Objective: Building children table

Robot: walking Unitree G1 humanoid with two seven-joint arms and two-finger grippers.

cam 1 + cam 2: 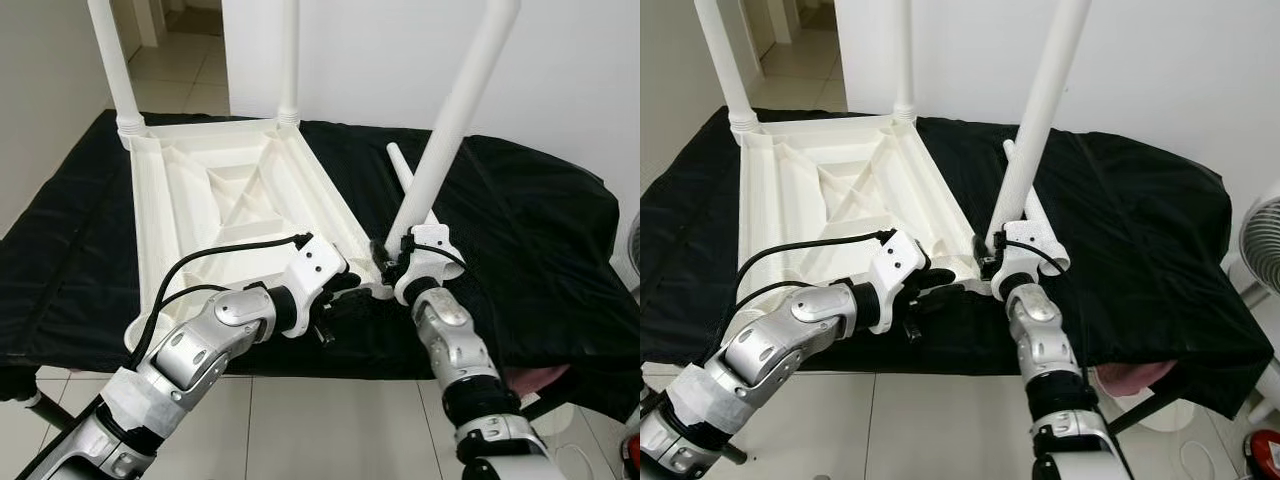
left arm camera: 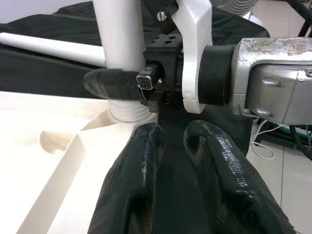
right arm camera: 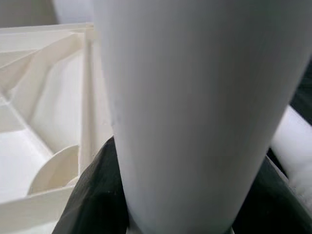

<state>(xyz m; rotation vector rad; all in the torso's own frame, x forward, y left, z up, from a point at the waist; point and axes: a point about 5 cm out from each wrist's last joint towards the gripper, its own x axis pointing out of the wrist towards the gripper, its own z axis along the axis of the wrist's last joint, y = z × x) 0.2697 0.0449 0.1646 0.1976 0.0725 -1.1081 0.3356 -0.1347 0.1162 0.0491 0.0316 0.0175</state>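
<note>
A white plastic tabletop lies upside down on a black cloth. Two white legs stand upright in its far corners. At the near right corner, my right gripper is shut on a third leg, which leans to the right. That leg's ribbed foot sits at the corner socket. My left gripper hovers just left of that corner, its fingers slightly apart with nothing between them. A fourth leg lies loose on the cloth behind the held one.
The black cloth covers a low platform and hangs over its near edge. Tiled floor lies in front. A white fan stands at the right, with a white wall behind the platform.
</note>
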